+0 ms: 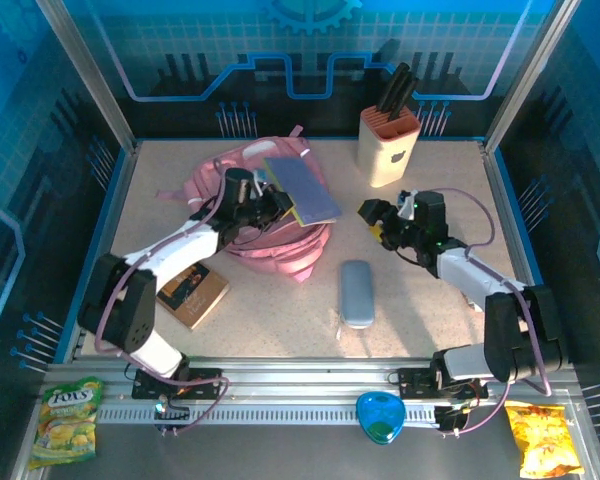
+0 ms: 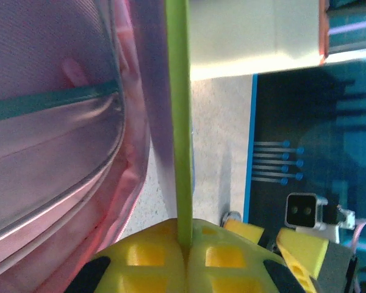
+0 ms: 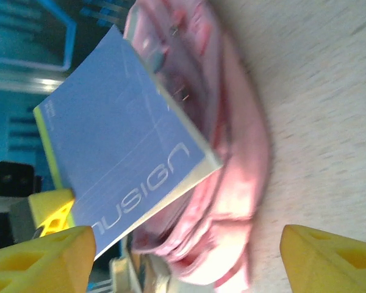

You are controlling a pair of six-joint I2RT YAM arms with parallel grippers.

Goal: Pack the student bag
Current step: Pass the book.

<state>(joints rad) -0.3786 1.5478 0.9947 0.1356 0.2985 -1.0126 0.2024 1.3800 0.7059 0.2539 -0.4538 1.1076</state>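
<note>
Close to the near edge of the surface lie a brown book point(image 1: 192, 292), toward the left, and a grey-blue pencil case point(image 1: 357, 292), about the middle. Further in, the right pincer point(image 1: 377, 222) has its jaws wide apart, with nothing between them. The left pincer point(image 1: 268, 207) is clamped on the green edge of a blue notebook point(image 1: 302, 188), which leans over the student bag point(image 1: 280, 252). The bag lies left of centre, toward the far edge. It is soft fabric and will probably sag, so the rim of its opening seems the best hold. A knife block point(image 1: 388, 150) stands at the far edge.
</note>
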